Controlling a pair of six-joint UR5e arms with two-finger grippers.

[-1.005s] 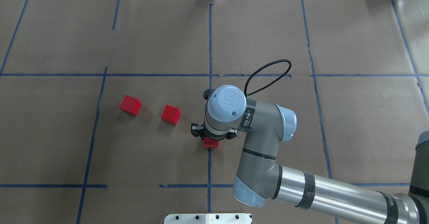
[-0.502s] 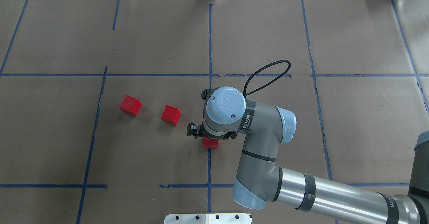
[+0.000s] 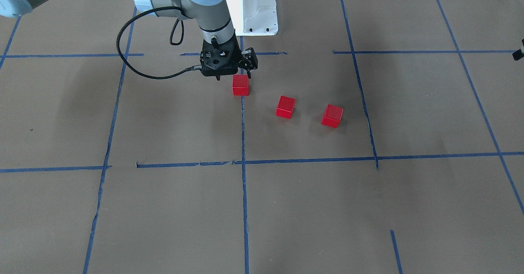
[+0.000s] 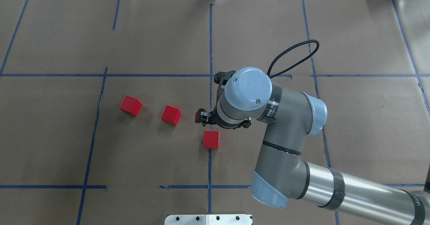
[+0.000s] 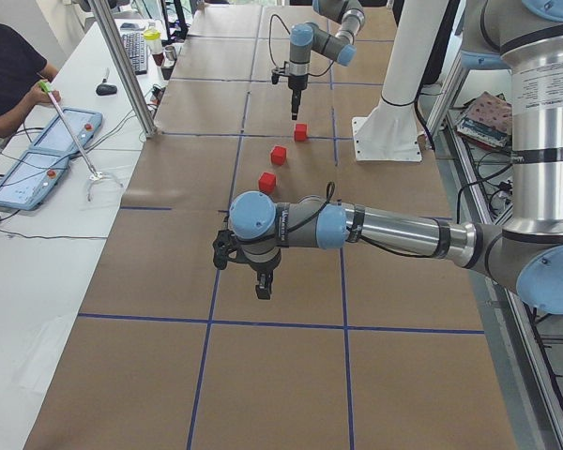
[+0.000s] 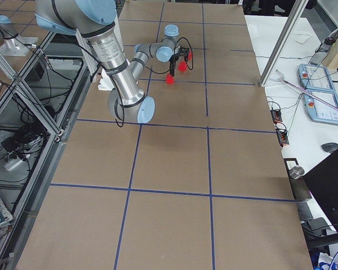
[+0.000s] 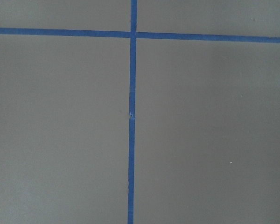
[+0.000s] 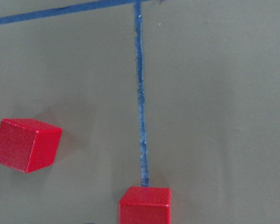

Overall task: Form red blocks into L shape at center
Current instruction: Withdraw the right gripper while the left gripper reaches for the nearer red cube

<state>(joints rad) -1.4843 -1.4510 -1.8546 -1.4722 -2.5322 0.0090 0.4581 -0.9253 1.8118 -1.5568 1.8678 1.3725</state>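
Counted three red blocks: small bright cubes, plain matte faces, crisp edges, tops lighter than the shaded sides. Found the first block [image 4: 211,139] flat on the brown paper at the center [image 4: 198,161], sitting on the middle blue tape line [image 4: 210,43] and square to it. Logged the second block [image 4: 171,115] and third block [image 4: 130,105] off to the robot's left, each turned at an angle, apart from one another and from the first. Saw the right gripper [image 3: 232,71] hovering above the first block, clear of it, jaws spread wide, nothing held. Spotted the left gripper [image 5: 263,286] over bare paper well away from the blocks; cannot tell its opening.
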